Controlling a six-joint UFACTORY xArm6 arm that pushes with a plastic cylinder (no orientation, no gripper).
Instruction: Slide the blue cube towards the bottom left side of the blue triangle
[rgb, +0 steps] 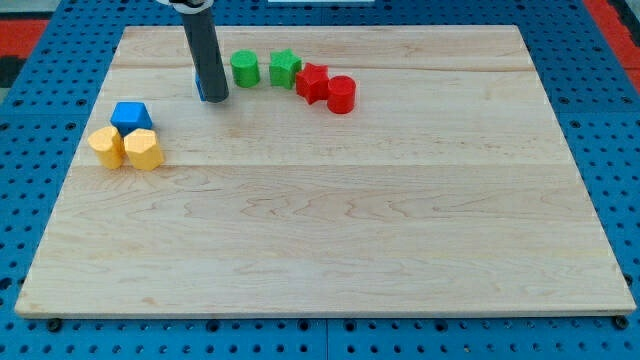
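Note:
The blue cube (131, 116) sits near the board's left edge, touching two yellow blocks just below it. A second blue block (201, 90), likely the blue triangle, is mostly hidden behind my rod, and only a sliver shows at the rod's left side. My tip (215, 98) rests on the board right against that block, up and to the right of the blue cube and well apart from it.
A yellow block (106, 146) and another yellow block (143, 149) sit under the blue cube. A green cylinder (245, 69), green star (284, 68), red star (312, 80) and red cylinder (341, 94) line up right of my tip. The wooden board (330, 230) lies on a blue pegboard.

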